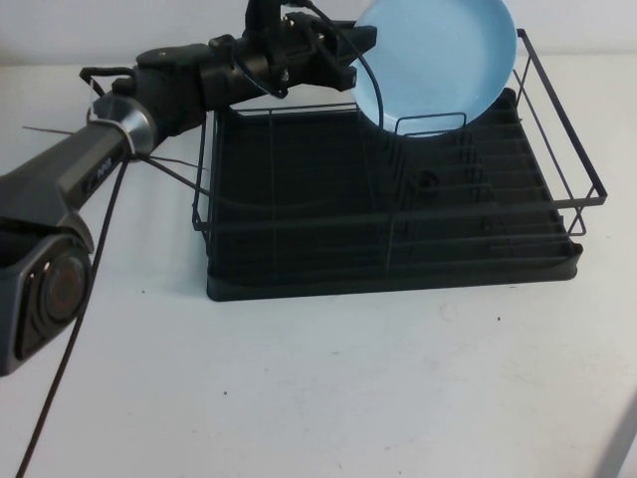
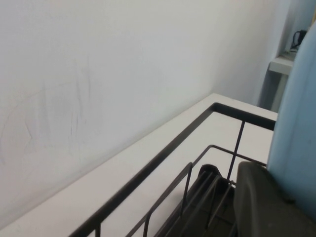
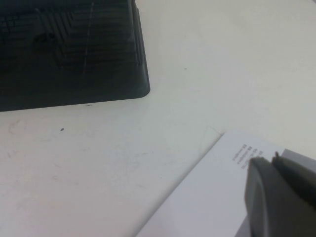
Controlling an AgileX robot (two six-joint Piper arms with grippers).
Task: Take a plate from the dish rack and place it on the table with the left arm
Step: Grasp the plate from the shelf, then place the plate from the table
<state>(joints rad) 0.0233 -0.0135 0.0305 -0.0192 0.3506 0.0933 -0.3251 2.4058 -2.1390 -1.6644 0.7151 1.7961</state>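
Observation:
The light blue plate (image 1: 438, 60) stands on edge, tilted, over the back right part of the black wire dish rack (image 1: 398, 229). Its lower edge is level with the upright wire dividers. My left gripper (image 1: 348, 50) reaches in from the left over the rack's back rail and is shut on the plate's left rim. In the left wrist view one dark finger (image 2: 261, 197) lies flat against the plate (image 2: 296, 123) above the rack's wires (image 2: 163, 158). My right gripper (image 3: 270, 159) is shut and empty, low over the white table (image 3: 148, 148), near the rack's front right corner.
A white printed sheet of paper (image 3: 207, 197) lies on the table under my right gripper. The rack's drip tray corner (image 3: 133, 84) is beside it. Bare white table (image 1: 328, 388) stretches in front of the rack. A white wall stands behind the rack.

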